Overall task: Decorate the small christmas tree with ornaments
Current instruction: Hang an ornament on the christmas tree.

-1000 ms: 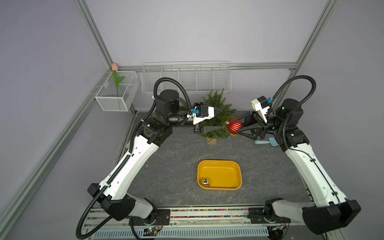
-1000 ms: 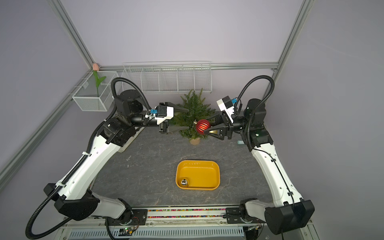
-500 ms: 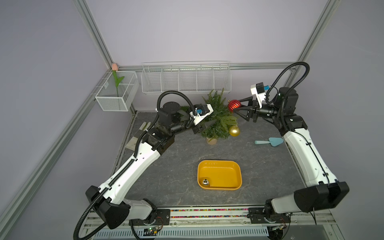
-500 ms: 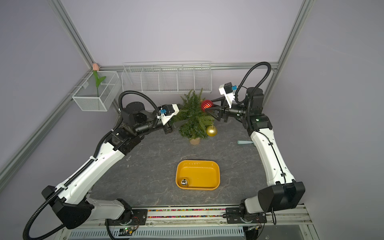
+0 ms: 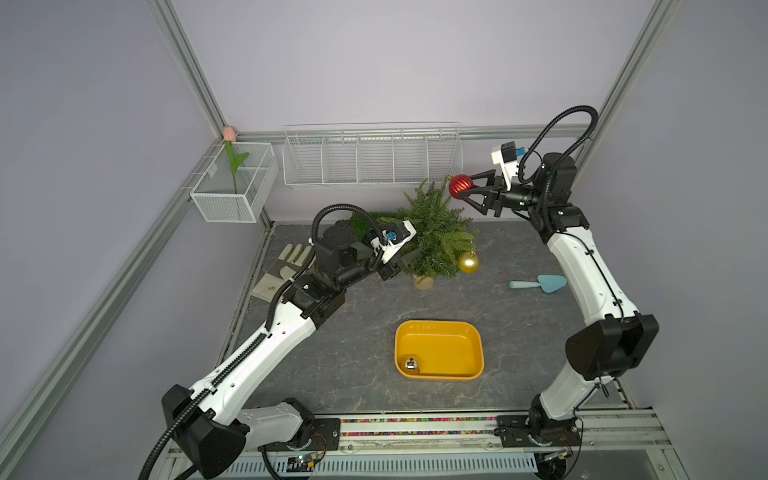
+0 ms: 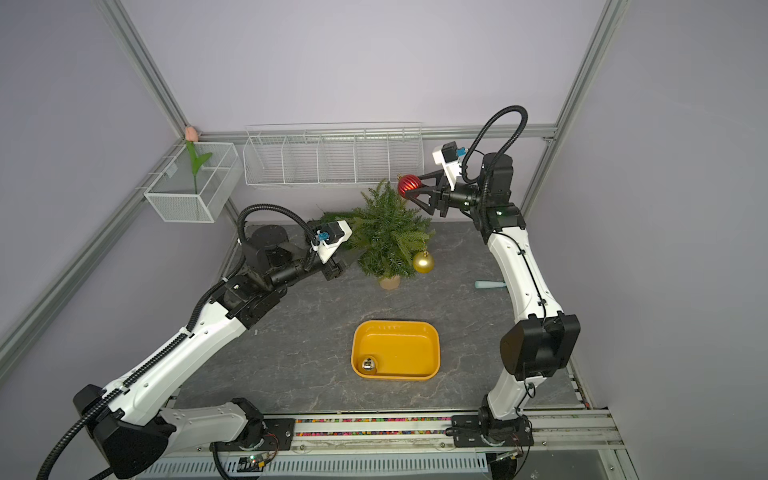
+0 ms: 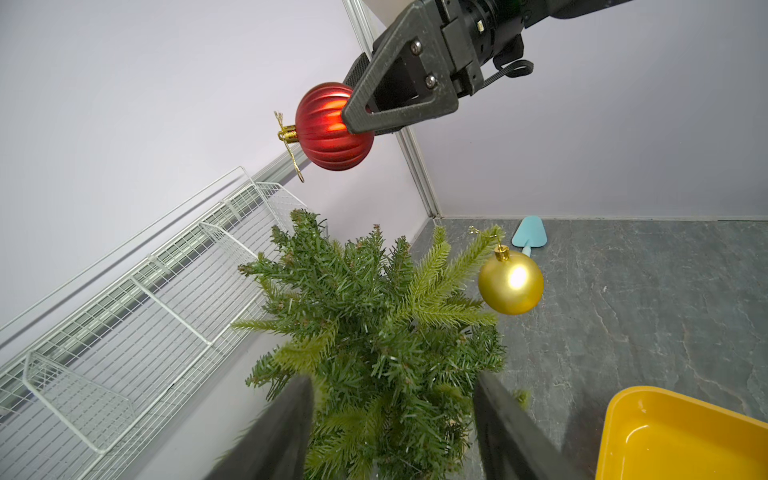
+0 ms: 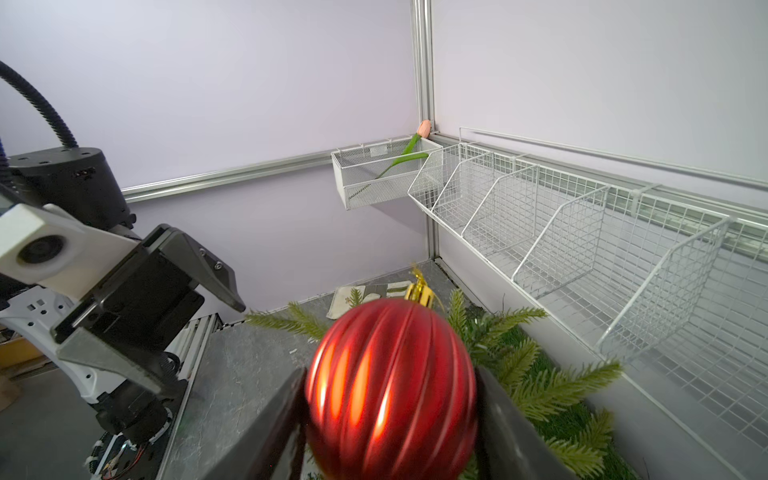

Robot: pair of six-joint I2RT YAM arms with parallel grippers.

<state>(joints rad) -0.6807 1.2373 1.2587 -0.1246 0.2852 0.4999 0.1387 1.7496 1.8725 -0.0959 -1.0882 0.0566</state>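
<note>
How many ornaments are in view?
3: red ornament in the right gripper above the tree, gold ornament hanging on it, silver ornament in the yellow tray. The tree may hide more.

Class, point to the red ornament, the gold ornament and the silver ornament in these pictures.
red ornament [image 8: 390, 386]: right wrist view, middle of its ribbed body.
gold ornament [image 7: 510, 281]: left wrist view, centre of the ball.
silver ornament [image 6: 368, 364]: a top view, its rounded body.

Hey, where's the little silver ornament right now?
In both top views the silver ornament sits inside the yellow tray, in its near left corner, well in front of the small christmas tree.
</note>
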